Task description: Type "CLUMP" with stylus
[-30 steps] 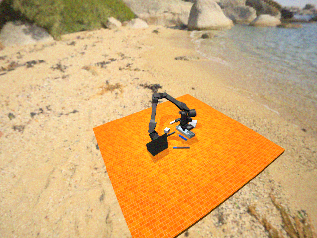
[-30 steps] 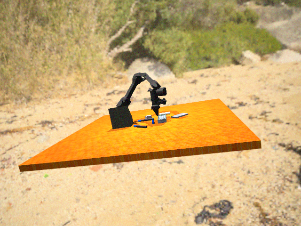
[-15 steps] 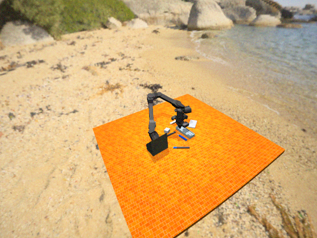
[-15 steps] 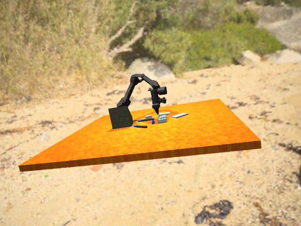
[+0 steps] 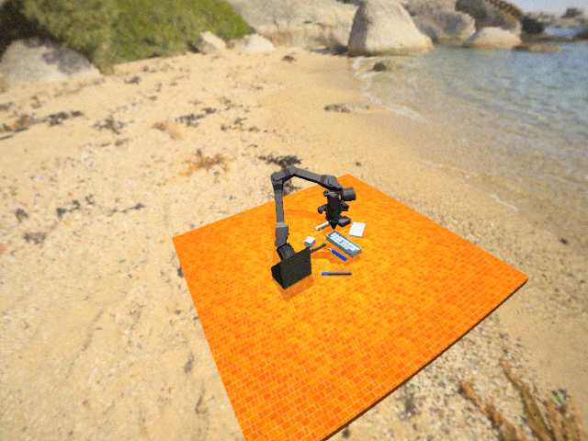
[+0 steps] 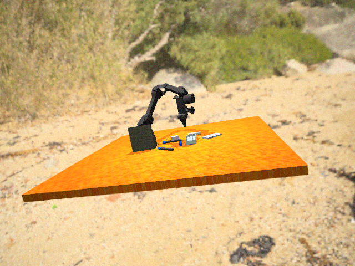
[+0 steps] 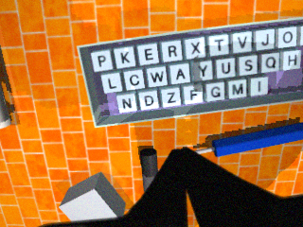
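The keyboard [image 5: 344,243] [image 6: 191,139] [image 7: 142,117] lies on the orange desk, with its white letter keys facing up. C and L are at its left in the wrist view, M is in the bottom row, U in the middle row and P at the top left. The blue stylus [image 5: 339,254] [image 6: 180,142] [image 7: 260,139] lies on the desk beside the keyboard, its thin pale tip pointing left in the wrist view. My gripper [image 5: 334,228] [image 6: 184,126] [image 7: 180,156] is shut and empty, above the desk. Its dark fingers cover part of the wrist view's bottom.
A dark pen [image 5: 317,248] [image 7: 149,163] and a small pale block [image 5: 310,241] [image 7: 90,205] lie near the keyboard. A blue-ended dark marker [image 5: 337,273] [image 6: 166,148], a white slab [image 5: 356,229] [image 6: 212,136] and a whitish rod [image 5: 322,226] lie around them. The black base block [image 5: 297,269] [image 6: 142,138] stands nearby.
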Controlling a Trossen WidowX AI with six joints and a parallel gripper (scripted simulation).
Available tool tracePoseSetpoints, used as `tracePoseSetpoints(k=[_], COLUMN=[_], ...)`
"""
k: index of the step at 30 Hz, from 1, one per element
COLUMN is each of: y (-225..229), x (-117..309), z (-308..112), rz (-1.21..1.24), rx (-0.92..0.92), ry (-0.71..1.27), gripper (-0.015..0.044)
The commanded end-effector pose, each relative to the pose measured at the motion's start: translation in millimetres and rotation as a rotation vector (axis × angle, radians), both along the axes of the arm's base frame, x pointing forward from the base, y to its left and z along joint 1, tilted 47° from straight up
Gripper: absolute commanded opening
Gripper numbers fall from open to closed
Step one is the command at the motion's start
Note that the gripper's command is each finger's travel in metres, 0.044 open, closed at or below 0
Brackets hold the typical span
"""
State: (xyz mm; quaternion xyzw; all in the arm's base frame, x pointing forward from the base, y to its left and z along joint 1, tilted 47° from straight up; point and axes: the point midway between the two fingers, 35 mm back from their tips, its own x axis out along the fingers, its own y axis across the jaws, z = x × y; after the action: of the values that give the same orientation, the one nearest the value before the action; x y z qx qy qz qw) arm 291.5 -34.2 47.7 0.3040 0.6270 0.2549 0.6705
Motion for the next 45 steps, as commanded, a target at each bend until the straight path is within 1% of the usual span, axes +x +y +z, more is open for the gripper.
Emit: tracePoseSetpoints(k=[1,5,9,18,22,24,29,35,42,45], y=[0,0,0,0,-1,-4,-11,-18,-24,-27], x=[0,0,0,0,-1,-4,-13,-24,-38,-43], z=[0,0,0,0,-3,-10,-30,-51,-74,-82], rz=[0.000,0.000,0.000,0.000,0.038,0.137,0.381,0.610,0.784,0.802], rx=[0.000,0.000,0.000,0.000,0.008,0.033,0.115,0.215,0.284,0.294], ry=[0.000,0.000,0.000,0.000,-0.029,-0.112,-0.366,-0.724,-1.205,-1.350], gripper=[0.0000,0.0105,0.0000,0.0000,0.0105,0.0150,0.0150,0.0150,0.0150,0.0150])
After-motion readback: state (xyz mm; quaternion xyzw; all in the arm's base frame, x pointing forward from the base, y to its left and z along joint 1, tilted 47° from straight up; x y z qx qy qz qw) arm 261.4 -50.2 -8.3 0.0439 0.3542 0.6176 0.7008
